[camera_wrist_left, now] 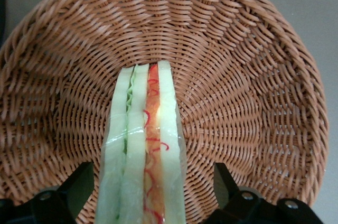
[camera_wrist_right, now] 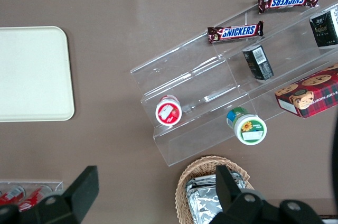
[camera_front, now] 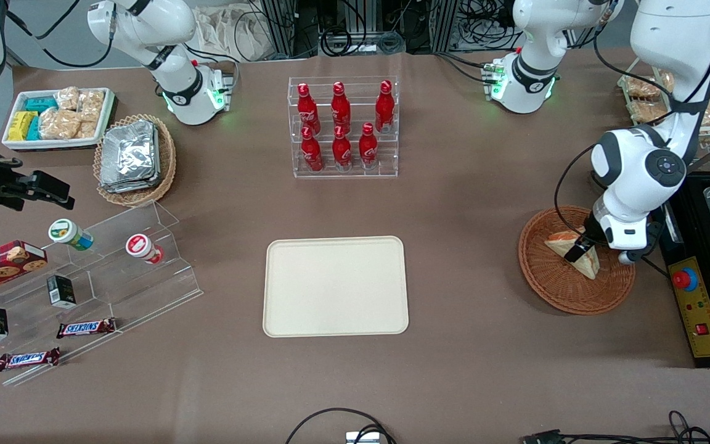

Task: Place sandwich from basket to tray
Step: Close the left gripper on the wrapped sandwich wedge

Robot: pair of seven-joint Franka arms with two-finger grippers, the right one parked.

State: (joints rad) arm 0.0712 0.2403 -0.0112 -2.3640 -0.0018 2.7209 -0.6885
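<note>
The brown tabletop (camera_front: 453, 246) carries everything here. The tray (camera_front: 335, 287) lies flat near the middle of the tabletop, closer to the front camera's edge than the clear rack of red bottles (camera_front: 344, 126), and nothing rests on it.

The basket (camera_front: 552, 283) sits toward the working arm's end of the tabletop, well apart from the tray. In the left wrist view its woven rim (camera_wrist_left: 264, 49) curves round the whole scene.

The sandwich (camera_front: 577, 254) is inside the basket, near the middle of the weave. In the front view it stands on edge as a pale wedge, its long axis slanting from a tip toward the parked arm's end down to a tip toward the front camera's edge. In the left wrist view the layered cut edge (camera_wrist_left: 143, 155) faces the camera, with white bread outside and green and red-orange filling between, and the wedge tapers toward the basket's centre.

The gripper (camera_front: 582, 251) is down in the basket over the sandwich. Its two dark fingers (camera_wrist_left: 79, 184) stand wide apart, one on each side of the wedge, with a visible gap between each finger and the bread, so it has hold of nothing.
</note>
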